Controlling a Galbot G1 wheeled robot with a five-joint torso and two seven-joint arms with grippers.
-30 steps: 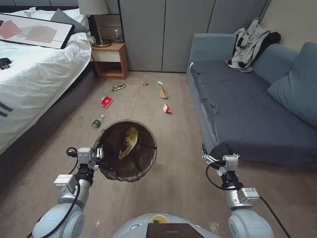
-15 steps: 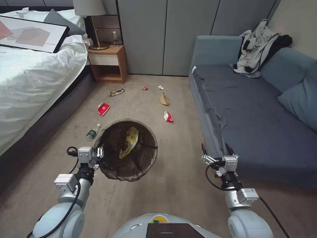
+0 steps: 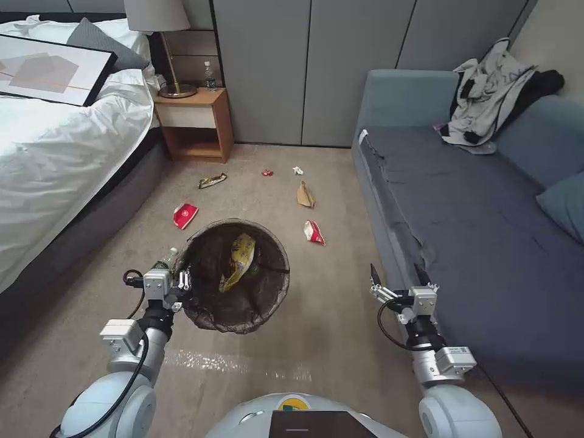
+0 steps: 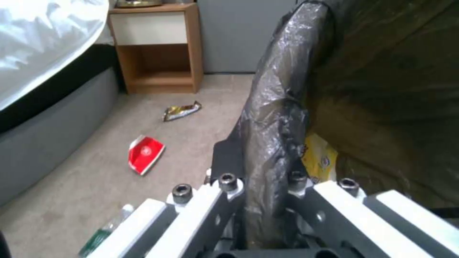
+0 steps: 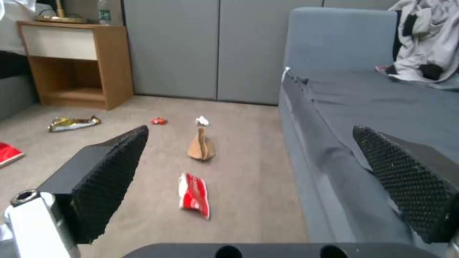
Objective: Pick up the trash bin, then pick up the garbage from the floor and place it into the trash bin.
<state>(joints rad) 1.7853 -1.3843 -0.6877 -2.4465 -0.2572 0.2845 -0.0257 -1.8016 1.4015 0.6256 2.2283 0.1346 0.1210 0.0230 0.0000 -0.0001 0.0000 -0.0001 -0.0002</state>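
Dark bag film over the trash bin's (image 3: 234,277) rim is pinched flat between the left gripper's (image 3: 182,284) closed fingers, a yellow wrapper (image 3: 238,260) inside. Beyond the right gripper's (image 3: 396,275) wide-spread, empty fingers lie a red-and-white packet (image 5: 193,195) and, farther off, a brown paper bag (image 5: 201,146).

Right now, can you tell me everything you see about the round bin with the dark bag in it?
The round trash bin with the dark brown-black bag lining is held up off the beige carpet, its mouth open toward the head camera. The thin, crinkly plastic bag folds over the rim. The left gripper is shut on that rim, pinching the bag. Inside lies a crumpled yellow snack wrapper. A bottle pokes out behind the bin's left edge.
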